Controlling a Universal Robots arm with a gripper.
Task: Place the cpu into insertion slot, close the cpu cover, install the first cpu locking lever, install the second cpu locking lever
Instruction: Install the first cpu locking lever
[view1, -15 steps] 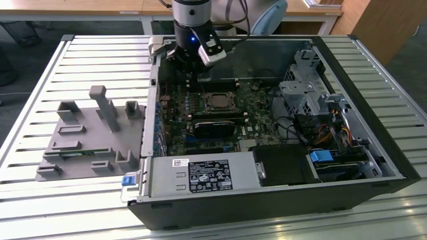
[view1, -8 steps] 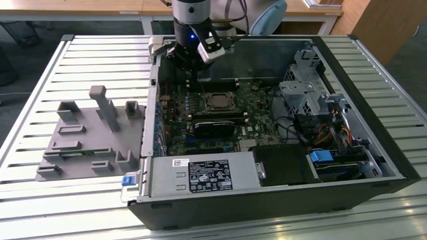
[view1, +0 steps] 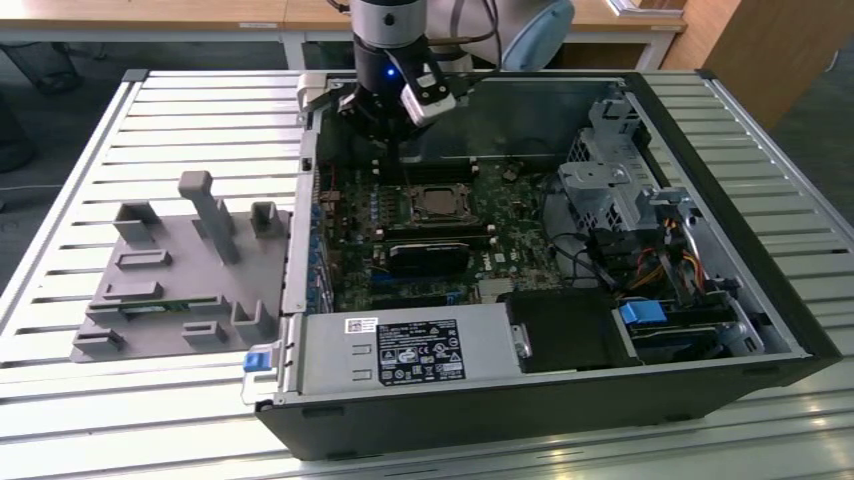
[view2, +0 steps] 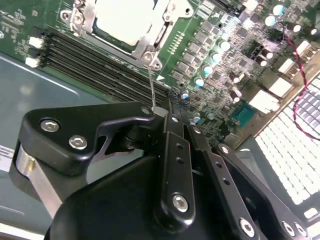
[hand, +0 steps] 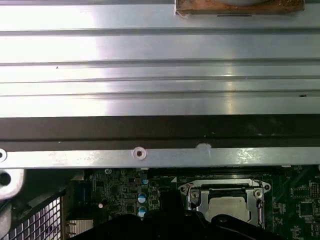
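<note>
Jaws were shut empty beside thin locking lever (view2: 151, 85). Cpu (view2: 122, 17) sat beneath lowered cpu cover (view2: 149, 49), on green motherboard (view2: 220, 30) inside open computer case (view1: 534, 420).

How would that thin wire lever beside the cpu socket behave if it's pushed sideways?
The wire lever is a thin bare metal rod, so it probably flexes springily rather than flopping. It rises from a corner of the cpu cover, so it likely pivots there. Its shiny surface may be slippery.

Bright scene, glare on table slats (hand: 150, 50) (whitish), case (view1: 561, 415) interior shadowed.
</note>
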